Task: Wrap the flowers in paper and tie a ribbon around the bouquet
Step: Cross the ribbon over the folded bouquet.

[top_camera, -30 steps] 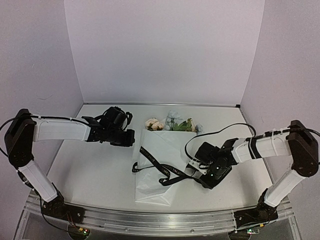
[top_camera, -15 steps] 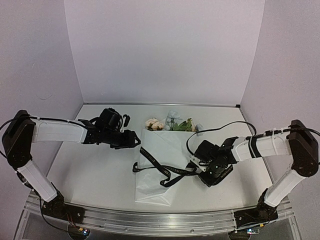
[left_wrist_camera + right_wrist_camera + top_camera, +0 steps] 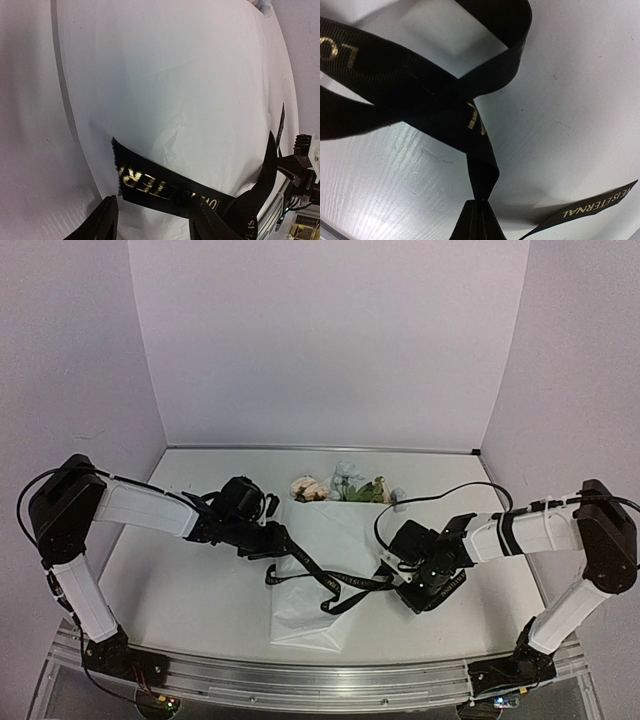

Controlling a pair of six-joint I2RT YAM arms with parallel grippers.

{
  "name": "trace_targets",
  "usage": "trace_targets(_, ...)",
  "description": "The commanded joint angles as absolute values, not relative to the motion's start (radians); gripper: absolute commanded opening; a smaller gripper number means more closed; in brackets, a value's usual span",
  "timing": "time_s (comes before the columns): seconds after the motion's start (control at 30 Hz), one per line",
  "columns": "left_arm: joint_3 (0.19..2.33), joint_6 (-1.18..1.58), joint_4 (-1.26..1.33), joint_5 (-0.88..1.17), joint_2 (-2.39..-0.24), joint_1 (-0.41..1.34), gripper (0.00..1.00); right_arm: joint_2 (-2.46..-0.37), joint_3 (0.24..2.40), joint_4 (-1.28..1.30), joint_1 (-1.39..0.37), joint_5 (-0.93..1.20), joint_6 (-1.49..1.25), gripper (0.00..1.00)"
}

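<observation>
Since the earlier frame, the left arm has swung in across the table (image 3: 190, 585) to the left edge of the bouquet (image 3: 325, 540), and the left pincer (image 3: 274, 539) now stands with its fingers apart, holding nothing. The right pincer (image 3: 402, 585) is clamped on the ribbon (image 3: 345, 583) at the bouquet's right side. The ribbon lies across the paper (image 3: 165, 75), below the flowers (image 3: 345, 486), and its free left end sits just ahead of the left fingers (image 3: 106, 224).

Step in hand: tying.

Next move, as judged: advance the left pincer over that end and close it without snagging the paper.
</observation>
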State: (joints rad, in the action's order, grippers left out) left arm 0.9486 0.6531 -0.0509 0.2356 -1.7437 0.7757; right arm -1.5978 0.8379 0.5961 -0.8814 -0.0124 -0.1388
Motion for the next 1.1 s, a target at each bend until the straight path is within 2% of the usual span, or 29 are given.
trace_targets(0.0, 1.009, 0.646, -0.016, 0.233, -1.753, 0.774, 0.43, -1.591, 0.862, 0.609, -0.879, -0.019, -0.156, 0.00)
trace_targets(0.2, 1.041, 0.614, -0.062, 0.181, -1.751, 0.773, 0.34, -1.592, 0.862, 0.609, -0.879, -0.020, -0.157, 0.00)
trace_targets(0.6, 1.072, 0.587, -0.076, 0.156, -1.770, 0.772, 0.05, -1.589, 0.864, 0.614, -0.878, -0.024, -0.153, 0.00)
trace_targets(0.73, 1.077, 0.577, -0.075, 0.158, -1.769, 0.772, 0.02, -1.591, 0.865, 0.614, -0.878, -0.023, -0.154, 0.00)
trace_targets(0.8, 1.078, 0.578, -0.068, 0.168, -1.772, 0.772, 0.03, -1.592, 0.866, 0.614, -0.877, -0.022, -0.155, 0.00)
trace_targets(0.83, 1.083, 0.577, -0.070, 0.172, -1.775, 0.772, 0.09, -1.594, 0.867, 0.614, -0.878, -0.021, -0.155, 0.00)
trace_targets(0.9, 1.093, 0.579, -0.072, 0.172, -1.783, 0.772, 0.28, -1.594, 0.868, 0.614, -0.878, -0.019, -0.155, 0.00)
trace_targets(0.97, 1.096, 0.587, -0.066, 0.165, -1.783, 0.772, 0.39, -1.594, 0.870, 0.614, -0.877, -0.016, -0.155, 0.00)
trace_targets(1.07, 1.114, 0.593, -0.089, 0.134, -1.789, 0.772, 0.43, -1.594, 0.871, 0.614, -0.878, -0.015, -0.155, 0.00)
